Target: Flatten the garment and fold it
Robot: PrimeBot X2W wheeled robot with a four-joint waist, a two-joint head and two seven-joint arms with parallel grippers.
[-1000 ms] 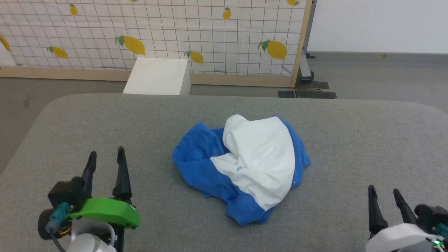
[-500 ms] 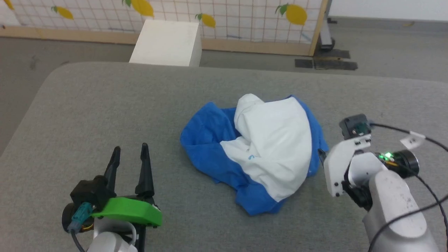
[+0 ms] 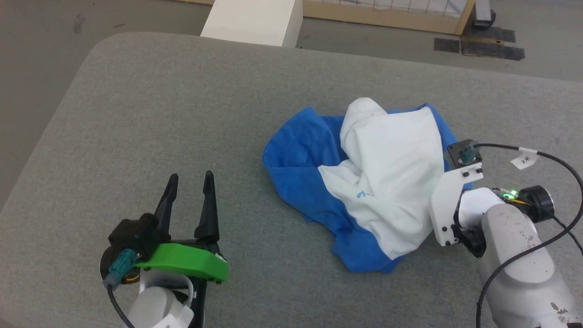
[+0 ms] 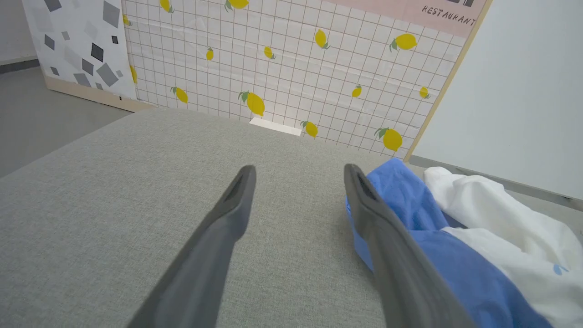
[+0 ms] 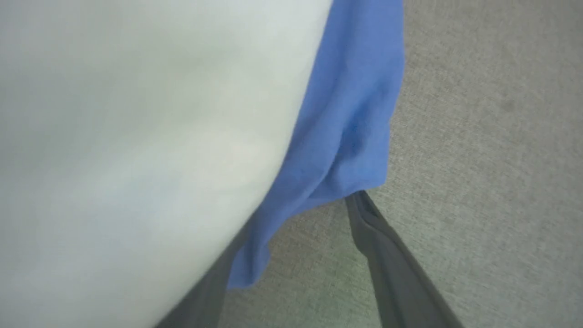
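**Crumpled T-shirt, right pincer at its blue edge**

The T-shirt lies in a crumpled heap at centre-right of the head view, white body bunched over blue sleeves — nothing flattened yet. It rests on the grey fabric-covered table, in no basket or bin. At the heap's right edge the right forearm angles in. The right wrist view shows the right gripper with fingers spread, a blue fold hanging between them and one finger partly hidden under cloth (not closed on it). That placement probably serves to pinch an edge and draw the shirt open. The left gripper sits at lower left, well apart from the shirt, fingers parted and holding nothing, likely waiting for its own corner. A white box stands beyond the table at the top edge; what it holds cannot be told.
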